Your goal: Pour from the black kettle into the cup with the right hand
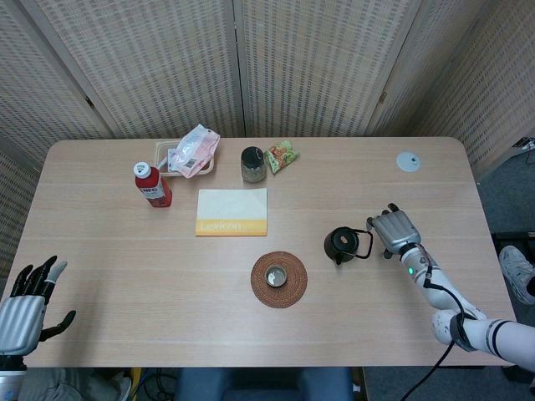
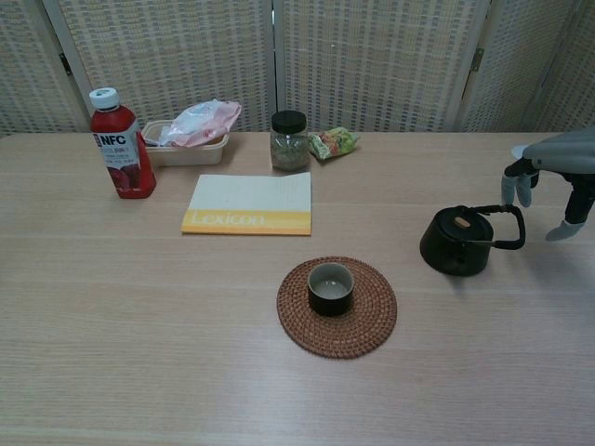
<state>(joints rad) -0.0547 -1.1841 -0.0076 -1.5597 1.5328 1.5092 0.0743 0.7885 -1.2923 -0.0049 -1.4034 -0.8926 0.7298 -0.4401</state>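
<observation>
The black kettle [image 1: 341,244] [image 2: 456,241] stands upright on the table, right of the dark cup [image 1: 276,276] [image 2: 330,287], which sits on a round woven coaster [image 1: 279,280] [image 2: 337,307]. My right hand [image 1: 395,231] [image 2: 556,174] hovers open just right of the kettle's handle [image 2: 507,229], fingers apart and holding nothing. Low at the near left table edge, my left hand [image 1: 23,307] is open and away from everything.
At the back of the table stand a red NFC bottle [image 1: 152,185] [image 2: 121,157], a container with a pink bag [image 1: 192,152] [image 2: 193,131], a dark-lidded jar [image 1: 252,164] [image 2: 289,141] and a snack packet [image 1: 282,155] [image 2: 333,142]. A Lexicon book [image 1: 232,211] [image 2: 249,203] lies behind the coaster. A white disc [image 1: 408,161] lies far right.
</observation>
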